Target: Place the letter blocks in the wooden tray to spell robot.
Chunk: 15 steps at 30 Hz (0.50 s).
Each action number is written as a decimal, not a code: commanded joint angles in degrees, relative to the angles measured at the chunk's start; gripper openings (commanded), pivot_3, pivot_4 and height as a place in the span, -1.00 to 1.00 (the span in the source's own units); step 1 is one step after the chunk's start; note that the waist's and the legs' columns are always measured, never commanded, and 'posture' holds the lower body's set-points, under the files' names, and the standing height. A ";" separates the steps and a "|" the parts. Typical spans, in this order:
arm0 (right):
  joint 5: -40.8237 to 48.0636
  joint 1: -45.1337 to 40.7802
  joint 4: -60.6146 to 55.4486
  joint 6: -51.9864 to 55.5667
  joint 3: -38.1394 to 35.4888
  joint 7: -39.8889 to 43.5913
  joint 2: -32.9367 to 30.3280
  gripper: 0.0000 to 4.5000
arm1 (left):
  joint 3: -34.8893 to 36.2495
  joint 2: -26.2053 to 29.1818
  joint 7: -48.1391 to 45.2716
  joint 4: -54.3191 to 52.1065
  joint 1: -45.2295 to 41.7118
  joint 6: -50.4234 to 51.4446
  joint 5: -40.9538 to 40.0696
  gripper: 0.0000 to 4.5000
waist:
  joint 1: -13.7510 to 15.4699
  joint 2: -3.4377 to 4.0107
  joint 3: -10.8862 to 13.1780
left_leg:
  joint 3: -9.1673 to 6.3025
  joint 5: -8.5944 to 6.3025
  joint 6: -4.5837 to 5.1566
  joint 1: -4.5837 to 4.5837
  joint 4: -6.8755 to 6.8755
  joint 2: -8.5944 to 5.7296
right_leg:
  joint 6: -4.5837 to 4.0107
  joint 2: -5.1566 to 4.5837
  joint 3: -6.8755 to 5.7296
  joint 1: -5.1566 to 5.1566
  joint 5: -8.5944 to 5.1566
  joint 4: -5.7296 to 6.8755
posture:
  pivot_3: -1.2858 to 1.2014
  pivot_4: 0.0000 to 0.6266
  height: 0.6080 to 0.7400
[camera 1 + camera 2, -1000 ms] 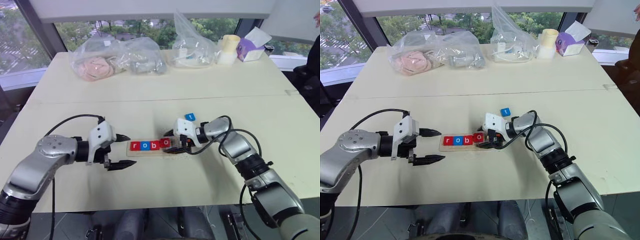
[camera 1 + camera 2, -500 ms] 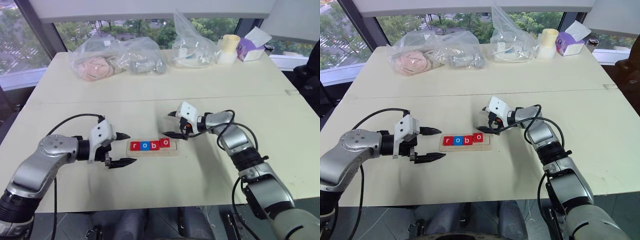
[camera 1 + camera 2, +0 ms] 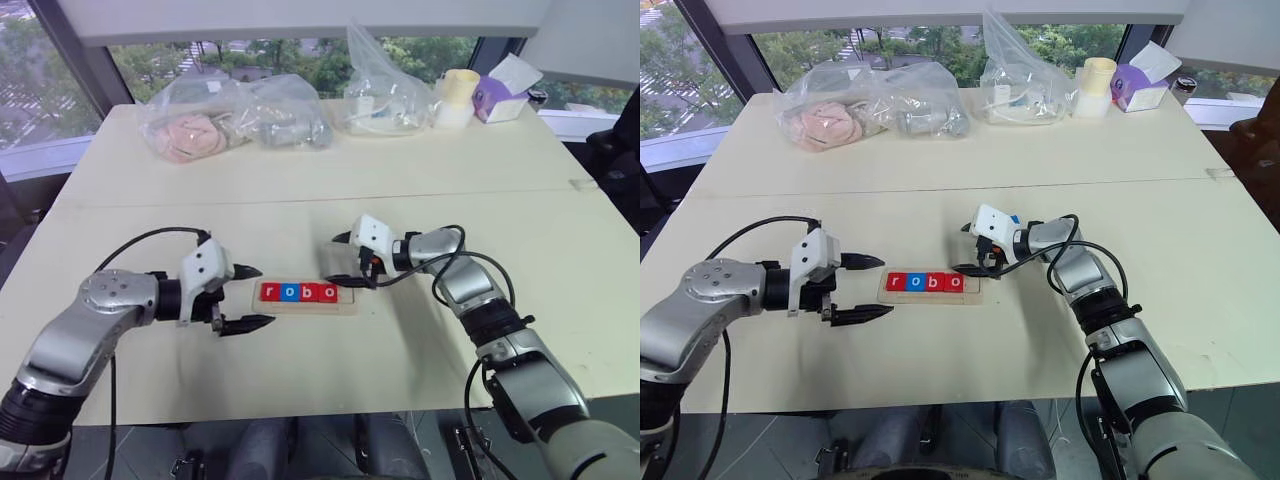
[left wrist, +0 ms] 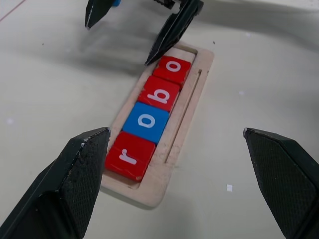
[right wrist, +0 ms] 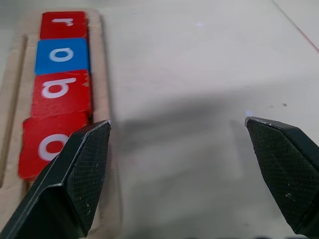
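The wooden tray [image 3: 345, 306] lies on the table between my grippers. In its recess sit a red r [image 4: 128, 157], a blue o [image 4: 146, 122], a red b [image 4: 160, 93] and a red o [image 4: 173, 66], side by side in a row. My right gripper [image 3: 336, 260] hovers open just past the tray's right end, a little behind it, holding nothing. A blue tile [image 3: 1014, 218] peeks out behind that gripper's white body; its letter is hidden. My left gripper [image 3: 255, 297] stands open at the tray's left end, empty, its fingers pointing along the row.
Clear plastic bags [image 3: 235, 115] with soft items lie along the table's far side. A pale cup [image 3: 458, 96] and a purple tissue box [image 3: 503, 97] stand at the far right. A seam [image 3: 300, 200] crosses the tabletop behind the tray.
My right gripper let go of the second red o, opened and drew back from the tray's right end. That tile now lies flat in line with the others. The left gripper stayed put.
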 commanded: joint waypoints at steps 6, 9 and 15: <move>3.94 -1.51 -7.20 12.23 -13.02 -15.79 0.36 0.96 | 2.72 -1.27 2.20 -2.71 -1.00 1.96 -2.63 1.00 | 0.13 0.00 0.00 | -0.01 0.00 -0.01 0.00 0.00 0.00 | 0.00 0.00 0.02 0.00 0.00 0.00 | 0.03 -0.52 1.00; 4.97 1.85 -15.09 29.53 -19.72 -28.47 3.48 0.96 | 4.85 -5.88 6.91 -2.29 -4.41 2.84 -4.88 1.00 | 0.62 -0.05 -0.03 | -0.08 0.00 -0.01 -0.01 -0.01 -0.01 | -0.01 -0.01 0.02 0.01 0.00 0.03 | 0.03 -0.52 1.00; 4.69 6.81 -24.26 42.38 -22.99 -42.15 11.72 0.96 | 1.70 -9.31 9.89 0.56 -7.91 1.59 -1.19 1.00 | -0.22 0.02 -0.05 | 0.08 0.01 -0.01 0.04 -0.05 -0.02 | 0.00 0.00 0.19 -0.08 0.01 0.12 | 0.03 -0.52 1.00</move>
